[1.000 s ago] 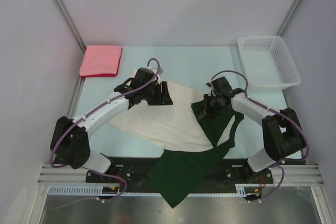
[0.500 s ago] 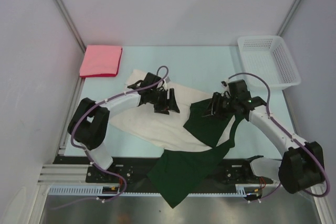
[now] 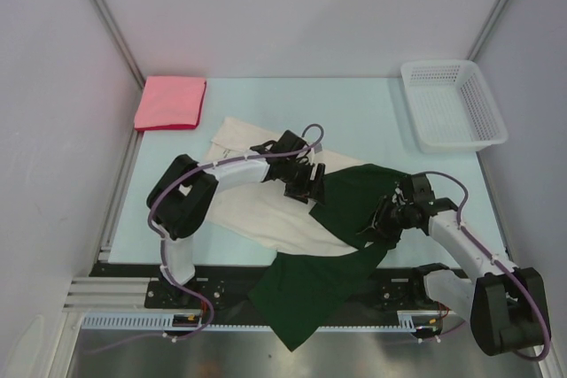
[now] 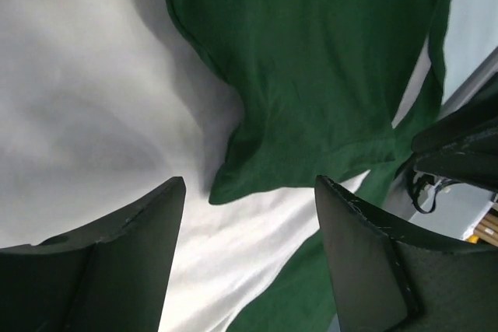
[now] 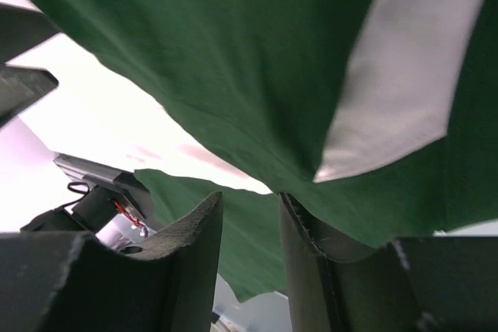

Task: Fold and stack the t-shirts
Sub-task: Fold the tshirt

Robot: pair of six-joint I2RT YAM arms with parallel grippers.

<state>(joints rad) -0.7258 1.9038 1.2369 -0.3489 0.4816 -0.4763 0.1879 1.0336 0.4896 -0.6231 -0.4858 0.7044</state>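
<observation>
Walls (image 3: pixel 292 15) of plain white close in a pale blue-green tabletop (image 3: pixel 354 112), with a white plastic mesh basket (image 3: pixel 438 65) at its far right corner and a plain pink-red t-shirt folded square (image 3: pixel 170 102) at its far left corner. A cream-and-dark-green cloth t-shirt (image 3: pixel 266 214) lies rumpled across the middle, its green part draping over the near edge between the arm bases. The left gripper (image 3: pixel 306 185) hangs over it, fingers spread wide around nothing, while the right gripper (image 3: pixel 383 221) is part open at the green fabric.
</observation>
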